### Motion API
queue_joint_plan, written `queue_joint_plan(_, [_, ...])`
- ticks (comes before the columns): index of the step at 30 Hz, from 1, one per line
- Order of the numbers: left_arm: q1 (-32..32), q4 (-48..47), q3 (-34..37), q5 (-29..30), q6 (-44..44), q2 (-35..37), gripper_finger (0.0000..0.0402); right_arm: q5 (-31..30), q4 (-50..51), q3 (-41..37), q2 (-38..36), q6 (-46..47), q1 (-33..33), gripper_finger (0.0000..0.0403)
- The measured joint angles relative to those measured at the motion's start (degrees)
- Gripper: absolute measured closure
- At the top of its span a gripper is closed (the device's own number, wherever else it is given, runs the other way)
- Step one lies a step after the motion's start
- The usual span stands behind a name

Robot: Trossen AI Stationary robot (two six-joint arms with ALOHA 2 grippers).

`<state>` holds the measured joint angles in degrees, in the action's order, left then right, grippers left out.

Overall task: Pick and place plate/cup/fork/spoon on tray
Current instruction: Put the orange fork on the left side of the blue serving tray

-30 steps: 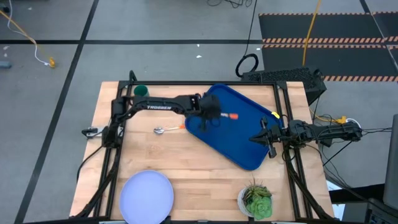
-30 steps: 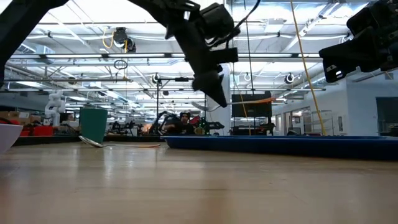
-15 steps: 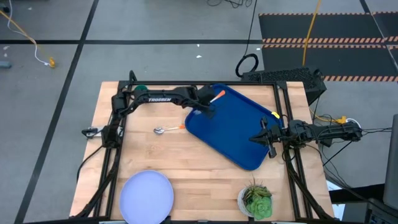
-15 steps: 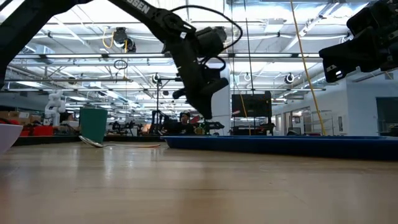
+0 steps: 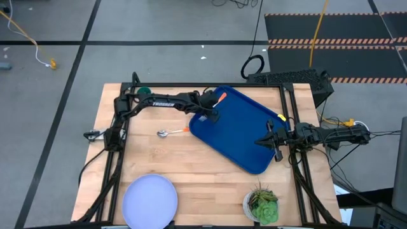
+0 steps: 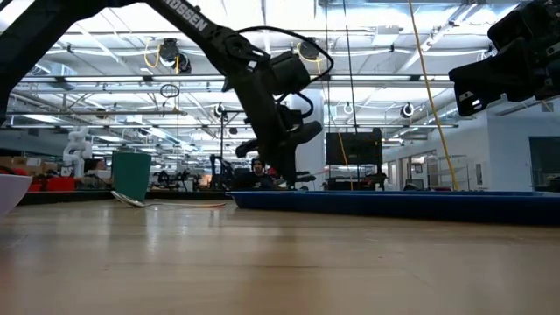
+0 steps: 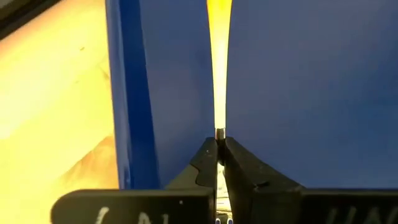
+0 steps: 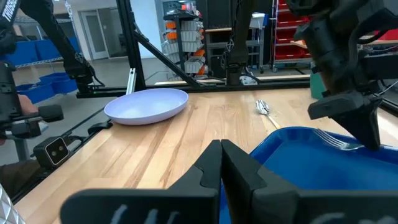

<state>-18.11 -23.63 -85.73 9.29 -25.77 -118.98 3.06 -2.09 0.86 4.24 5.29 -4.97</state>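
Left gripper (image 5: 212,108) clamps fork (image 5: 219,98) over tray (image 5: 254,137) corner; spoon (image 5: 170,131) beside tray, right gripper (image 5: 270,141) pinched empty.

The right gripper (image 8: 221,151) pointed across the wooden table (image 8: 186,143), its two dark fingers (image 8: 208,167) pressed together. Beside them lay the blue tray (image 8: 298,162), and on it rested the tines of the fork (image 8: 328,139), just under the other arm's dark gripper (image 8: 356,112). Farther off on the bare wood lay the spoon (image 8: 263,109), and well apart from it sat the pale plate (image 8: 147,104). Dark frame bars and shelves stood behind the table.
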Motion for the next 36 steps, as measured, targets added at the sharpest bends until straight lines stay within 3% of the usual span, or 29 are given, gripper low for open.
queue_joint_plan(36, [1.07, 0.15, 0.81, 0.71, -6.51, 0.02, 0.0382, -0.01, 0.0, 0.0, -0.01, 0.0, 0.01, 0.0403])
